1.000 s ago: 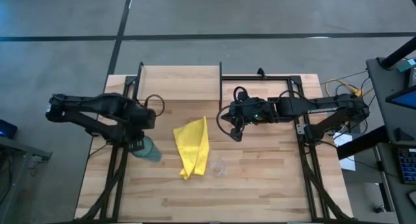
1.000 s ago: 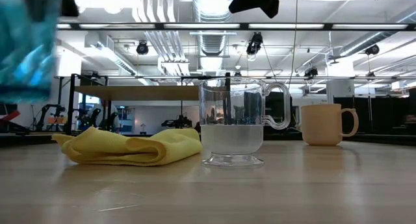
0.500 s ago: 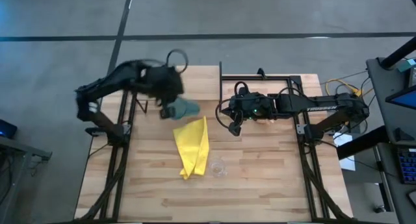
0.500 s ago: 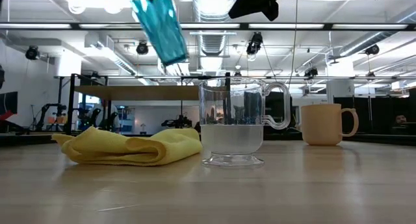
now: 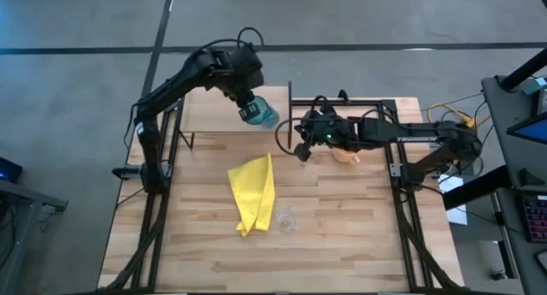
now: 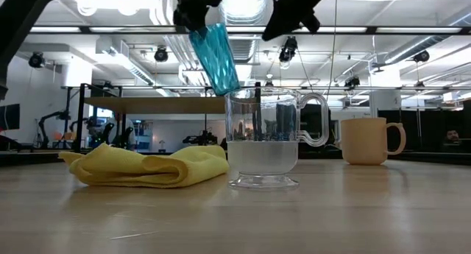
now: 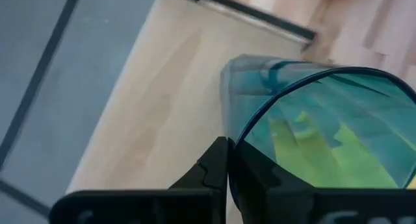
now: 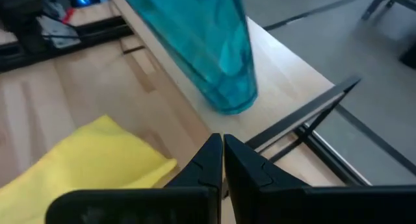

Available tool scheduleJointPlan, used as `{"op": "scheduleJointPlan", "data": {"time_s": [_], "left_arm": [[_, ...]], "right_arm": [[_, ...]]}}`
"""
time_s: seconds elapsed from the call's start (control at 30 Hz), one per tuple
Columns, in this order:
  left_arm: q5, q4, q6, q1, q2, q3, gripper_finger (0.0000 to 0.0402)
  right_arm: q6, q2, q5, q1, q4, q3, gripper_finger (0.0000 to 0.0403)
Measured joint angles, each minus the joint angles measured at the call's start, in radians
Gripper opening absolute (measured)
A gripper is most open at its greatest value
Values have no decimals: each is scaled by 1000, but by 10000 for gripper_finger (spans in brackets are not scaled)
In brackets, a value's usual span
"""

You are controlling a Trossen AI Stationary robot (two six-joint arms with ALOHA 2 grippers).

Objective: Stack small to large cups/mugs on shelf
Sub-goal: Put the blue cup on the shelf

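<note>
While the left gripper [image 5: 245, 97] clamps the tumbler [image 5: 259, 113] tilted over the shelf [image 5: 205, 111] at 12 o'clock, it should right it before lowering; the right gripper [image 5: 301, 150], fingers pressed together and empty, hangs just at 3 o'clock, crowding it; mug [image 5: 345, 152] beneath that arm; cloth [image 5: 253, 191] and glass [image 5: 288, 220] toward 6.

Translucent glossy teal plastic tumbler [image 5: 260, 114], clear glass cup [image 6: 263, 140], soft yellow cloth [image 5: 254, 191], matt light-wood shelf [image 5: 214, 109]

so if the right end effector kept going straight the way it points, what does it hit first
Probably the teal tumbler held by the left end effector above the shelf; it sits dead ahead of the right end effector, though depth is unclear.
</note>
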State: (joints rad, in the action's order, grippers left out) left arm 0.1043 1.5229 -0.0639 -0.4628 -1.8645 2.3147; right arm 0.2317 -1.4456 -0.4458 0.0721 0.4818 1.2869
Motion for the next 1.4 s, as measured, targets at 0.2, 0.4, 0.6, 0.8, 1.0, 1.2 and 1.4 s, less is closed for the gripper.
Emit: {"op": "scheduleJointPlan", "data": {"time_s": [0.2, 0.4, 0.6, 0.8, 1.0, 1.2, 1.4], "left_arm": [[13, -60, -6, -27, -9, 0, 0], [13, -55, -6, -28, 2, 4, 0], [-1, -37, -59, -28, 3, 3, 0], [-18, -42, -78, -28, 2, 3, 0], [-45, -92, -85, -28, 2, 2, 0], [-47, -101, -85, -29, 2, 1, 0], [-51, -150, -85, -48, 2, -34, 0]], "right_arm": [[-28, -79, 1, 61, -78, -2, 9], [-76, -130, 54, 119, -279, -1, 9], [-52, -152, 113, 174, -303, -1, 9], [-44, -161, 126, 237, -323, -1, 9], [-5, -210, 328, 305, -439, -1, 9], [31, -264, 421, 323, -432, -1, 9], [40, -269, 425, 323, -415, -1, 8]]}}
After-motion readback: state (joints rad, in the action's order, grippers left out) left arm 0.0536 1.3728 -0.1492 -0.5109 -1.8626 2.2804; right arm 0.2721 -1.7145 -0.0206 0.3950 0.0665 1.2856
